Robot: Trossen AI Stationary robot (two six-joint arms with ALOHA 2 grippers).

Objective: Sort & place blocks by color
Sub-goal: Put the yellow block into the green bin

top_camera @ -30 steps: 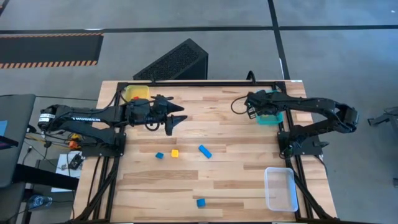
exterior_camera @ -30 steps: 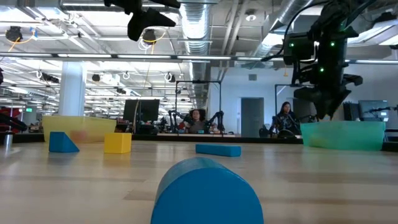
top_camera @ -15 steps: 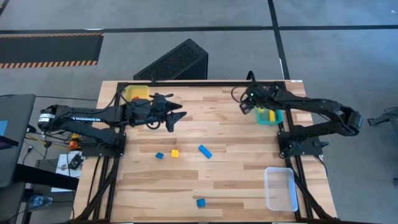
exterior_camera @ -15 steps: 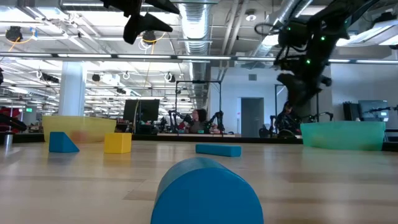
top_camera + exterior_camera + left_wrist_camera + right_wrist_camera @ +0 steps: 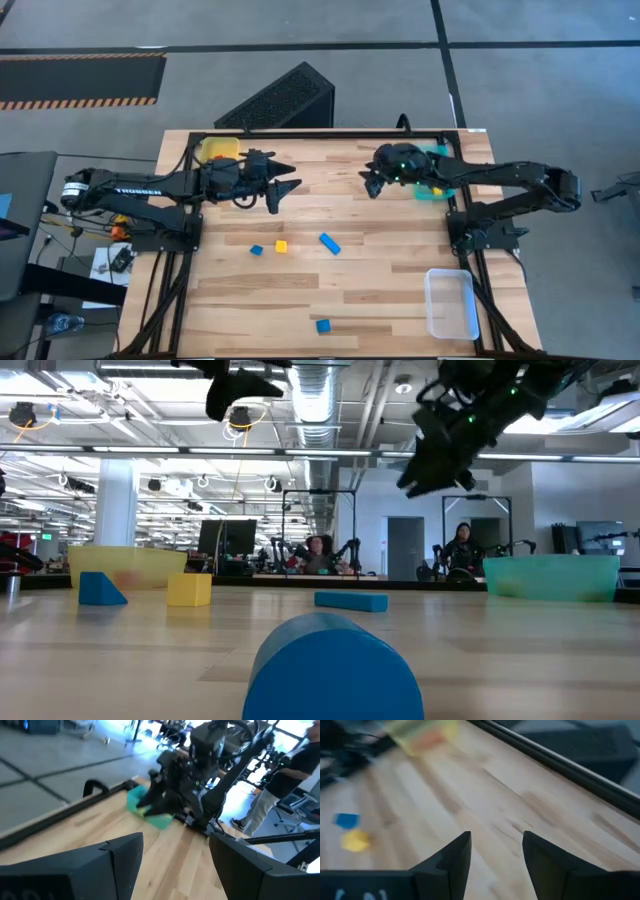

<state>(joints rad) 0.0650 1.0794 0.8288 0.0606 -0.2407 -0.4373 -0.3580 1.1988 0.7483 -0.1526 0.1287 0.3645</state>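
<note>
blue cylinder (image 5: pixel 333 665) foremost, yellow cube (image 5: pixel 189 589) — teal tray (image 5: pixel 551 577)

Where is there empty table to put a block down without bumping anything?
Bare wood lies between the blue cylinder at the near edge and the clear tray. The far middle is crowded: the left tool and right tool both hang there, open. The yellow cube and blue bar fill the centre.

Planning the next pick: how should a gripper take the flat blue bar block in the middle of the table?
Probably from straight above, fingers across the narrow width of the blue bar block at mid-length. It lies flat and diagonal on the wooden table, with free space on both long sides.
</note>
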